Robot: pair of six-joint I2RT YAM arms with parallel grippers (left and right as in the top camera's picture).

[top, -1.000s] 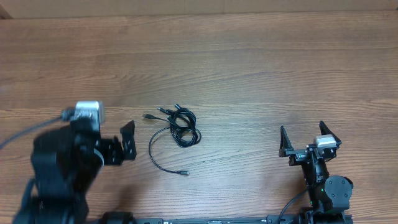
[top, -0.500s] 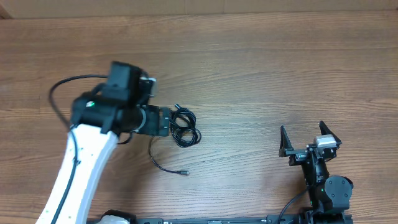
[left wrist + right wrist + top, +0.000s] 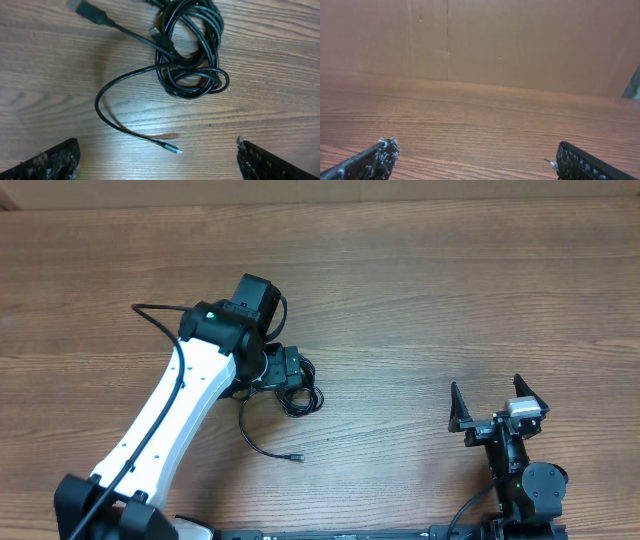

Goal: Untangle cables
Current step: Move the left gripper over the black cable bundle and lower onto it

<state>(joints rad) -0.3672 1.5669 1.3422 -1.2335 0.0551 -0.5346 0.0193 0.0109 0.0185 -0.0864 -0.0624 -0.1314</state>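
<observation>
Loosely, thin black cables [image 3: 186,62] are lying coiled, perhaps knotted, on grainy wood [image 3: 50,75]. The left gripper [image 3: 157,150] and right gripper [image 3: 475,155] are gaping, empty.

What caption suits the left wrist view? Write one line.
Open left gripper hovers over tangled black cables on the wooden table, one plug end trailing free.

A wood-grain table [image 3: 430,290] lay under and ahead of the right fingers [image 3: 370,160]. Beyond them, past the table's far edge, stood a plain brown wall [image 3: 520,45] with a vertical seam nearer the finger seen on the left. A dark sliver [image 3: 634,85] showed at far right.
</observation>
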